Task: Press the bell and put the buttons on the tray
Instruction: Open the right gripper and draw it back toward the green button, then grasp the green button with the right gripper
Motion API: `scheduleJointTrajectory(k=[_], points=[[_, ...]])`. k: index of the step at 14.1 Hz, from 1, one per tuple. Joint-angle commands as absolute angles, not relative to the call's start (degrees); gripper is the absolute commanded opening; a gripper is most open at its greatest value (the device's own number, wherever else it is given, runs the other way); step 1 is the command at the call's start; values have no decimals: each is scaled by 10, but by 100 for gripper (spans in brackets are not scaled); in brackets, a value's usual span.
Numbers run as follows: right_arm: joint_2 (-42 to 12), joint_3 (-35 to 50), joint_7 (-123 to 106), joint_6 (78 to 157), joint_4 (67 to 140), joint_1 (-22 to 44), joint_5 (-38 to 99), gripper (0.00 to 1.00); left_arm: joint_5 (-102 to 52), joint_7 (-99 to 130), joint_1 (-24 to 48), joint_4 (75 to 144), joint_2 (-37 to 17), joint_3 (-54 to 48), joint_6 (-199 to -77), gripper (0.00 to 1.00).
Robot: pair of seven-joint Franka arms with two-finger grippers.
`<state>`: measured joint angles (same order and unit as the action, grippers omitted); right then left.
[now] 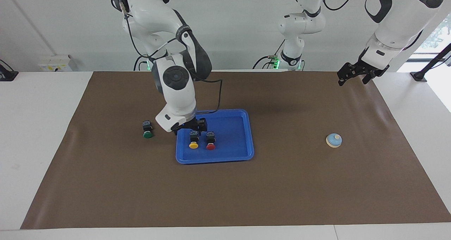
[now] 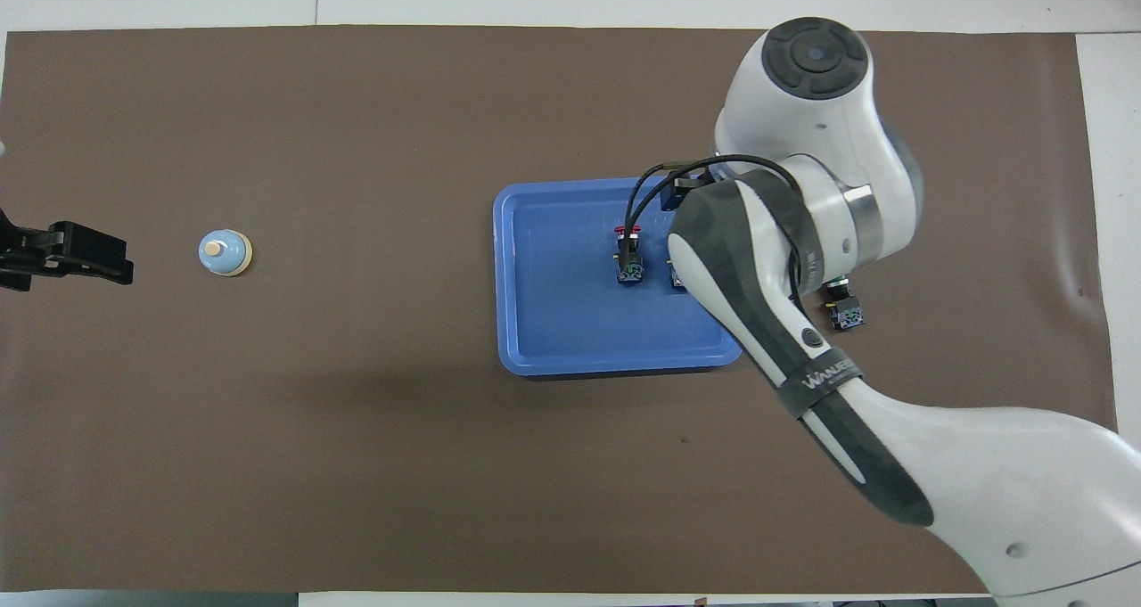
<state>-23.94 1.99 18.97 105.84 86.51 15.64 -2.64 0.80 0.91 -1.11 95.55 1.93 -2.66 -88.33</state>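
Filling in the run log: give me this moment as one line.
right gripper: over tray edge, empty | yellow, red: in tray | green: on mat | bell: untouched | left gripper: waits

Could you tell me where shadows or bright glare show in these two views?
Facing view: blown-out daylight at the window beside the left arm. Overhead view: a soft shadow on the brown mat, on the robots' side of the tray; no glare there.

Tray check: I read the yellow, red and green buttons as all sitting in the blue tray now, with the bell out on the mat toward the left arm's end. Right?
Not quite. Only the yellow button and red button sit in the blue tray. The green button lies on the mat beside the tray, toward the right arm's end, as the facing view shows. The bell is out on the mat toward the left arm's end.
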Motion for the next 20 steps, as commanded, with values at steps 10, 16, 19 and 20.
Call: scheduleJointTrajectory(k=[10, 16, 19, 20], points=[[-112, 28, -147, 1233, 1178, 4, -25, 100, 12, 15, -11, 954, 25, -25, -875, 100], [-106, 28, -77, 1280, 1219, 9, -25, 100, 12, 15, -11, 954, 25, -25, -875, 100], [-105, 29, -76, 1281, 1230, 4, -25, 100, 12, 15, -11, 954, 25, -25, -875, 100], [-102, 29, -75, 1281, 1238, 5, -25, 100, 12, 15, -11, 954, 25, -25, -875, 100]])
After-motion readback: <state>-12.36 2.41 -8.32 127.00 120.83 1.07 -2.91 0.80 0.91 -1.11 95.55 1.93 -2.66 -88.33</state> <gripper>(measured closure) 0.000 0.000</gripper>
